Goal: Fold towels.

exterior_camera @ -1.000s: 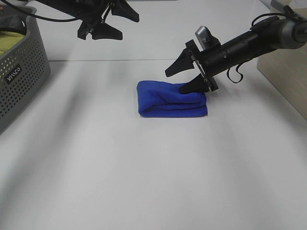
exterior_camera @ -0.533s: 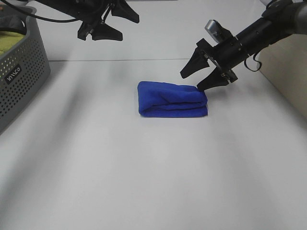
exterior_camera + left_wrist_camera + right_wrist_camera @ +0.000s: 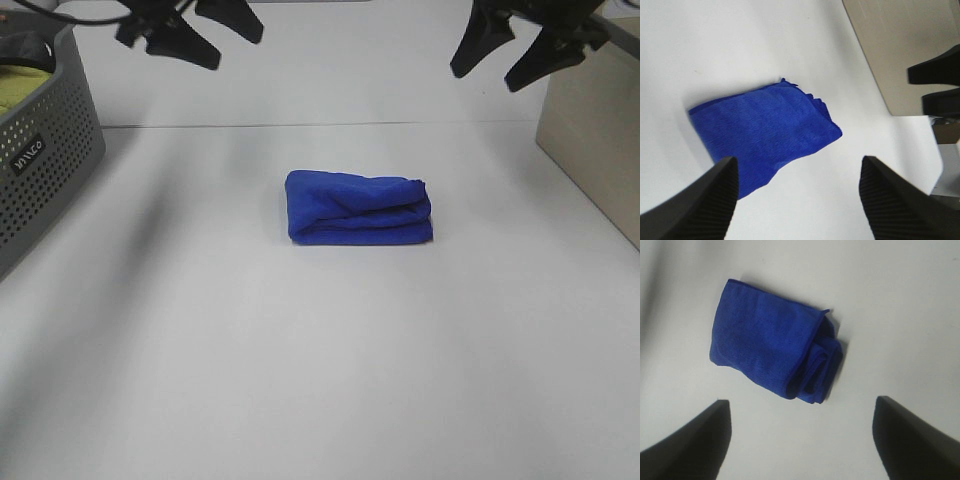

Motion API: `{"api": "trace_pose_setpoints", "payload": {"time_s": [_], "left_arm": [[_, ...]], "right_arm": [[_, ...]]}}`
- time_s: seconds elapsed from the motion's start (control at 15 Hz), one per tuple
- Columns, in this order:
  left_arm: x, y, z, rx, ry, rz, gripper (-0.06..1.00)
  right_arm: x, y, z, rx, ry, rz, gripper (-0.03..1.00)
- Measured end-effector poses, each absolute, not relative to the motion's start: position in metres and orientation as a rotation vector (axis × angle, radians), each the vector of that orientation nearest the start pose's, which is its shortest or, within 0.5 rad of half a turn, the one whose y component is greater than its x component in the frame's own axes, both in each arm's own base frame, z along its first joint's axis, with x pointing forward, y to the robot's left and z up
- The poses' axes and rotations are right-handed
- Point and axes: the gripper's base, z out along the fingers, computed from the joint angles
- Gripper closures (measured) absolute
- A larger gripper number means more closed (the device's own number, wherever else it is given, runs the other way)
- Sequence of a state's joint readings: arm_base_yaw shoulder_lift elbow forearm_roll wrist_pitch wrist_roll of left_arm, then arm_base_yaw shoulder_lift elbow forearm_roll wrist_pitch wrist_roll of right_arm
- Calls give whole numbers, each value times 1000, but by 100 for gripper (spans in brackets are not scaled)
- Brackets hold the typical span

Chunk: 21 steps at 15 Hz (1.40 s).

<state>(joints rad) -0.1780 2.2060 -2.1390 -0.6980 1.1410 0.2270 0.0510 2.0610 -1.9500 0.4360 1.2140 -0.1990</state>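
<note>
The royal-blue towel [image 3: 359, 206] lies folded into a small thick bundle on the white table, just behind the middle. It also shows in the left wrist view [image 3: 765, 129] and the right wrist view [image 3: 775, 353]. No white tag shows. My left gripper [image 3: 190, 35] is open and empty, raised high at the far left, well away from the towel. My right gripper [image 3: 510, 55] is open and empty, raised high at the far right, above and behind the towel's right end.
A grey perforated basket [image 3: 45, 150] with a yellow-green cloth [image 3: 22, 88] inside stands at the left edge. A beige box [image 3: 595, 140] stands at the right edge; it also shows in the left wrist view [image 3: 890, 45].
My right gripper rose up and to the right, away from the towel's right end. My left gripper moved up and left a little. The towel stayed folded.
</note>
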Motion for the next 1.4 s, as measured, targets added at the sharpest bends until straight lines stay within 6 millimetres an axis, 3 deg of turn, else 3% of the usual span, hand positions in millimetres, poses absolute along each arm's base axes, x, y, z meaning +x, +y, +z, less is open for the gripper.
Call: {"api": "trace_pose_setpoints", "payload": {"time_s": [0.13,0.33,0.47,0.6,0.73,1.0,1.13,1.2,1.33,1.4], "left_arm": [[448,-123,337,345,2531,-695,29],[414,-99,396,297,2462,-416,29],[379,-84,432,270,2402,-294,29],[337,-72,444,258,2406,-234,29],[282,-60,442,243,2436,-206,29],[175,-40,403,202,2505,-212,29],[123,-31,377,202,2495,-212,29],[110,-29,370,201,2489,-213,29],[66,-21,342,198,2442,-219,29],[35,-15,316,197,2391,-225,29]], "right_arm": [[428,54,331,-214,2651,484,21],[382,49,383,-230,2554,440,21],[347,47,399,-235,2533,424,21],[307,44,403,-237,2539,402,21],[265,39,396,-238,2567,371,21],[185,32,353,-236,2661,335,21],[148,30,327,-234,2697,335,21],[138,30,319,-233,2704,336,21],[107,26,296,-237,2715,311,21],[79,23,279,-254,2681,277,21]]}}
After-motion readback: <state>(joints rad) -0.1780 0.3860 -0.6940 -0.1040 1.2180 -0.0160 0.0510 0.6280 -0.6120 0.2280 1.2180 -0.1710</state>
